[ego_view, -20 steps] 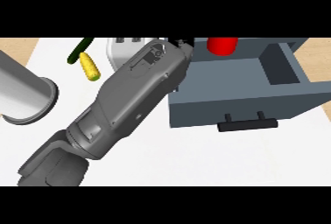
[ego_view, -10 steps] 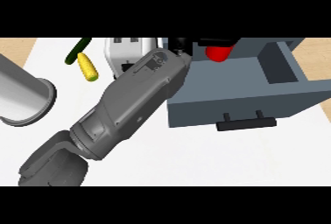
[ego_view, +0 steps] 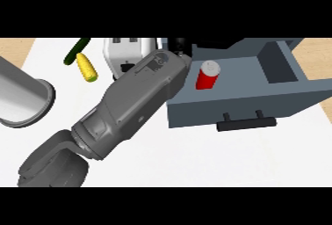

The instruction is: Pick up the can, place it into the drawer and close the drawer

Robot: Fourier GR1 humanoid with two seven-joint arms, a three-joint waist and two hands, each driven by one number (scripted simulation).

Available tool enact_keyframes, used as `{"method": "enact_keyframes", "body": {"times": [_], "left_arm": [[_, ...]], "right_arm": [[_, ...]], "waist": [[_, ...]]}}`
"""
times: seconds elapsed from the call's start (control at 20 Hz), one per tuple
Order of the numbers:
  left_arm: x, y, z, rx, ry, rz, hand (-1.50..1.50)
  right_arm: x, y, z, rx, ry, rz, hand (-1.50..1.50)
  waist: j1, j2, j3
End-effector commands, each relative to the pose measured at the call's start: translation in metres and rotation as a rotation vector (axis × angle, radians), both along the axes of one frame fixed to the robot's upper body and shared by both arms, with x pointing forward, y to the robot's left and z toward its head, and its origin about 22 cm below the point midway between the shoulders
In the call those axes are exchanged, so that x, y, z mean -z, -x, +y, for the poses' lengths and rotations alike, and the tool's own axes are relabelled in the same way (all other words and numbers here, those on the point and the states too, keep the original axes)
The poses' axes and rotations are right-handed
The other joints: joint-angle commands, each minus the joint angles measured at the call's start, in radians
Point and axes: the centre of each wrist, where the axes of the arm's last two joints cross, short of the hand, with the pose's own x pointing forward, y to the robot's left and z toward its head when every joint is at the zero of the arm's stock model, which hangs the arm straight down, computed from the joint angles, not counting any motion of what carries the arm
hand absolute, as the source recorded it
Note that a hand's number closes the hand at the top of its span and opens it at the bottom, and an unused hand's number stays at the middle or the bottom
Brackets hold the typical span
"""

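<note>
The red can (ego_view: 207, 75) with a white top stands upright inside the open grey drawer (ego_view: 285, 94), in its left part. My left forearm runs from the lower left up to the drawer's back left corner. Only black bits of my left hand (ego_view: 179, 44) show past the wrist, just above the can and apart from it, fingers relaxed and holding nothing. The drawer's black handle (ego_view: 246, 124) faces me at its front. My right hand does not show.
A yellow corn cob (ego_view: 86, 68) and a green vegetable (ego_view: 76, 50) lie at the back left. A large grey metal pot (ego_view: 23, 99) stands at the left edge. A white appliance (ego_view: 128, 55) sits partly behind my forearm.
The can, held high at the hand a second ago, has come down and now stands in the drawer, free of the hand. The forearm has shifted slightly.
</note>
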Motion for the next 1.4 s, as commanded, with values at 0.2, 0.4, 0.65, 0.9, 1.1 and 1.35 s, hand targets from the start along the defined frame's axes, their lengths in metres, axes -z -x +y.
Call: {"method": "enact_keyframes", "body": {"times": [0.2, 0.4, 0.65, 0.9, 1.1, 1.35], "left_arm": [[0.011, -0.003, 0.007, -0.023, 0.024, -0.029, -1.50], [0.013, -0.002, 0.007, -0.010, 0.044, -0.051, -1.50], [-0.010, 0.000, -0.004, 0.005, 0.082, -0.074, -1.50], [-0.005, 0.005, -0.007, 0.007, 0.067, -0.108, -1.50], [-0.008, 0.004, -0.007, 0.000, 0.076, -0.126, -1.50], [-0.018, 0.002, -0.008, -0.005, 0.103, -0.102, -1.50]], "right_arm": [[-0.007, -0.002, 0.012, -0.015, 0.025, -0.024, -1.50], [-0.031, -0.004, -0.002, 0.008, 0.275, -0.121, -1.50], [-0.038, -0.013, 0.012, -0.050, 0.394, -0.202, -1.50], [-0.048, -0.027, 0.029, -0.053, 0.531, -0.233, -1.50], [-0.051, -0.046, 0.051, -0.036, 0.629, -0.248, -1.50], [-0.047, -0.077, 0.070, -0.051, 0.749, -0.230, -1.50]], "waist": [[-0.016, 0.008, 0.000], [0.002, 0.009, -0.001], [0.014, 0.003, 0.000], [0.038, -0.001, -0.001], [0.063, 0.001, -0.001], [0.076, -0.004, -0.002]]}}
